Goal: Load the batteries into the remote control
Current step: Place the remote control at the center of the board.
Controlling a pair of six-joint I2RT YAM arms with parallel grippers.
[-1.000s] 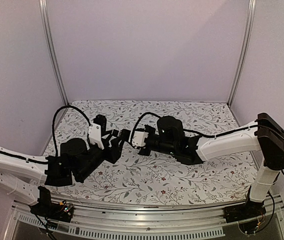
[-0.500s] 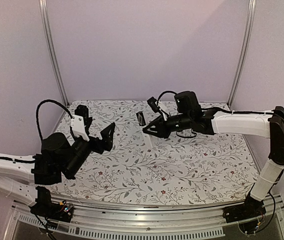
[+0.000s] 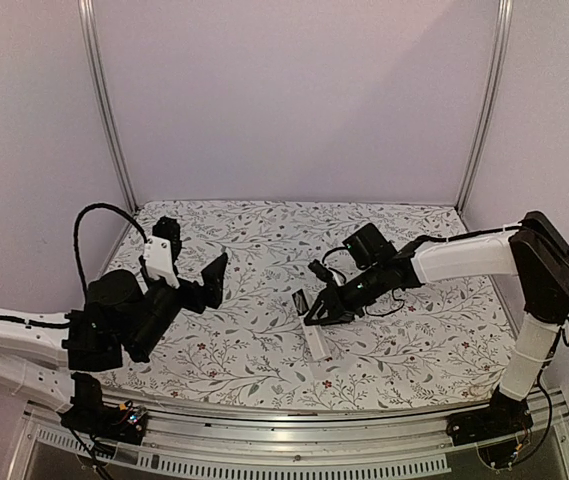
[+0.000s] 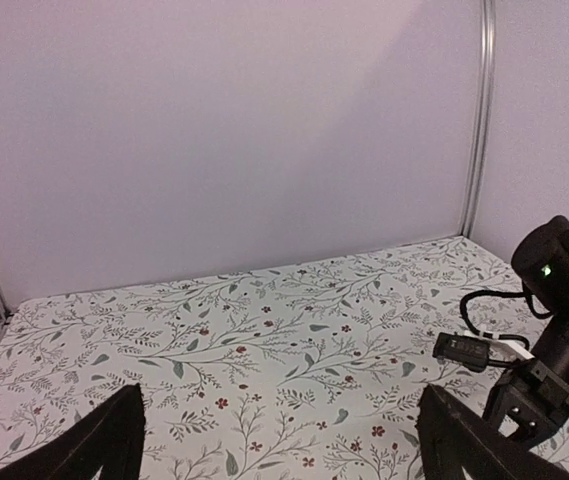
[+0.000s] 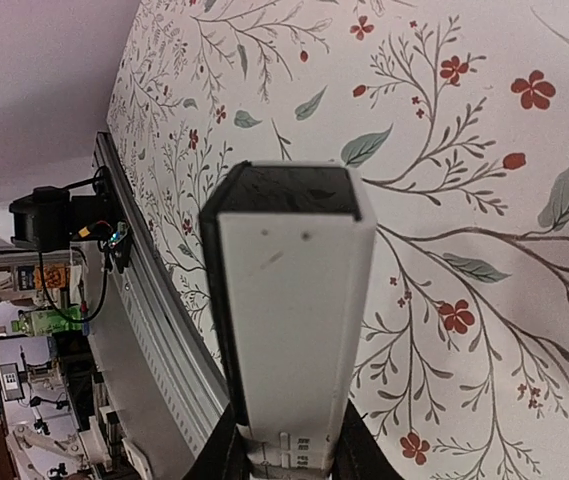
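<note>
Your remote control (image 3: pixel 315 340) is in the right gripper (image 3: pixel 324 309), whose fingers are pinched around its middle. The white bar sticks out from them toward the near rail (image 3: pixel 294 425), low over the floral table cover (image 3: pixel 264 365). From above you cannot tell whether its free end touches the cover. In the right wrist view the remote's far end face is black.

Just past the fingers, on their left, is the remote's other end, which is dark. No batteries with red on them can be made out anywhere.

Well to the remote's left, the left gripper (image 3: pixel 213 276) hangs above the cover with its fingers (image 4: pixel 104 440) spread wide and nothing between them.

By my reading you are placing the remote, and loading has not begun. Next you need it lying steady with the compartment up, then the free left gripper can go for a battery once you locate one.
</note>
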